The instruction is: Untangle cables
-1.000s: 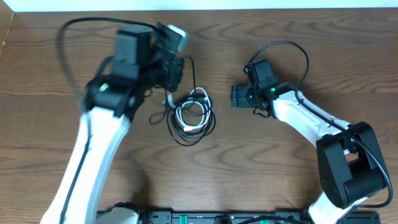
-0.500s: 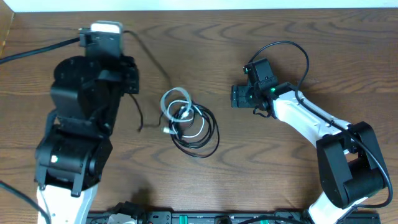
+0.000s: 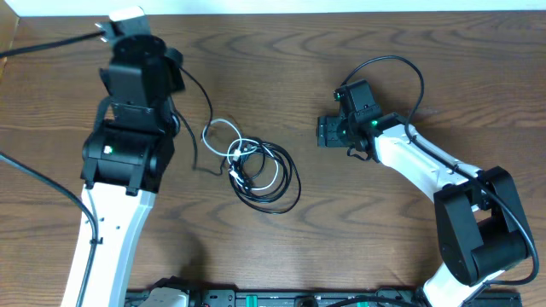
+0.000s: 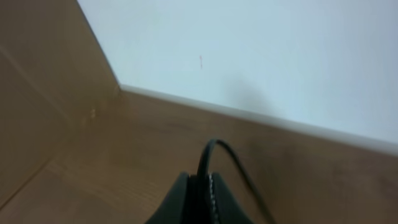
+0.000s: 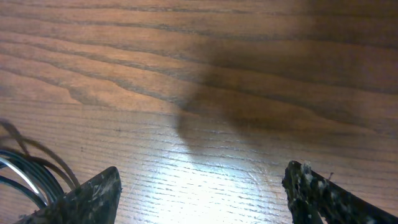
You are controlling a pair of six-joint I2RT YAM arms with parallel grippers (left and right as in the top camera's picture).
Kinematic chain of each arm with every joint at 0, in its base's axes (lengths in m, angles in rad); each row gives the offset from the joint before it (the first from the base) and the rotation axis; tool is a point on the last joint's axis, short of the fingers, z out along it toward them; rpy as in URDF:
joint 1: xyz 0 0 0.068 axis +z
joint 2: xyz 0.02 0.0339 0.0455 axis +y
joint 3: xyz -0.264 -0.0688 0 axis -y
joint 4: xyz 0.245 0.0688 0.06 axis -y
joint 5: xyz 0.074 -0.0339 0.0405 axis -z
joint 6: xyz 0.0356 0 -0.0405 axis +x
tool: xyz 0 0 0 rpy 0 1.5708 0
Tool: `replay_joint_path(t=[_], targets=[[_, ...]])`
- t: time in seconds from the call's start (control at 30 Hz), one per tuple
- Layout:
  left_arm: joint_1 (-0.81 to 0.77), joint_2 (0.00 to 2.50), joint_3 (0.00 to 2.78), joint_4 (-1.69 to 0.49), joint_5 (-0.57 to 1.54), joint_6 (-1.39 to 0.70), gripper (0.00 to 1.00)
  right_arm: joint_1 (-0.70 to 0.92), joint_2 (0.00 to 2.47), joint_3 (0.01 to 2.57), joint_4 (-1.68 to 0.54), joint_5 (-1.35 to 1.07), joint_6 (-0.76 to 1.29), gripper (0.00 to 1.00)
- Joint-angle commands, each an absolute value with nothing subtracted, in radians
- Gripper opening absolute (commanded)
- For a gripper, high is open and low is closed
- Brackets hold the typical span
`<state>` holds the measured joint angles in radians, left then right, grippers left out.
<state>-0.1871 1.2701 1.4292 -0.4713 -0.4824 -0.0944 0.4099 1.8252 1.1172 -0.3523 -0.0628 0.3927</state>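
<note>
Wooden table (image 3: 384,247) holds coiled cables (image 3: 266,176); left gripper (image 4: 200,184) pinches one black cable (image 4: 203,157).

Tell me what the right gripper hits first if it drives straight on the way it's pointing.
Probably bare table: the open right gripper faces empty wood, and the cables lie off to one side of its line. Depth is unclear, so it might graze their edge.
</note>
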Motion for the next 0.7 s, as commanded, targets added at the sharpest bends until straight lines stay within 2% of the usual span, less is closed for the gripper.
replay_joint_path(t=[0.0, 0.1, 0.23, 0.43, 0.6, 0.67], targets=[[-0.149, 1.234, 1.438, -0.284, -0.529, -0.114, 0.08, 0.414, 1.819, 1.116, -0.351, -0.051, 0.38, 0.81], [-0.144, 1.19, 1.438, -0.039, -0.529, -0.113, 0.08, 0.414, 1.819, 1.116, -0.351, -0.051, 0.38, 0.81], [-0.144, 1.133, 1.438, 0.046, -0.529, -0.113, 0.08, 0.414, 1.819, 1.116, -0.351, -0.051, 0.38, 0.81], [-0.144, 1.129, 1.437, -0.134, -0.559, -0.109, 0.08, 0.414, 1.819, 1.116, -0.338, -0.051, 0.38, 0.81], [-0.143, 1.252, 1.437, -0.342, -0.754, -0.11, 0.08, 0.414, 1.819, 1.116, -0.333, -0.051, 0.38, 0.8], [-0.133, 1.304, 1.437, -0.386, -0.755, -0.112, 0.08, 0.414, 1.819, 1.116, -0.333, -0.057, 0.38, 0.79]])
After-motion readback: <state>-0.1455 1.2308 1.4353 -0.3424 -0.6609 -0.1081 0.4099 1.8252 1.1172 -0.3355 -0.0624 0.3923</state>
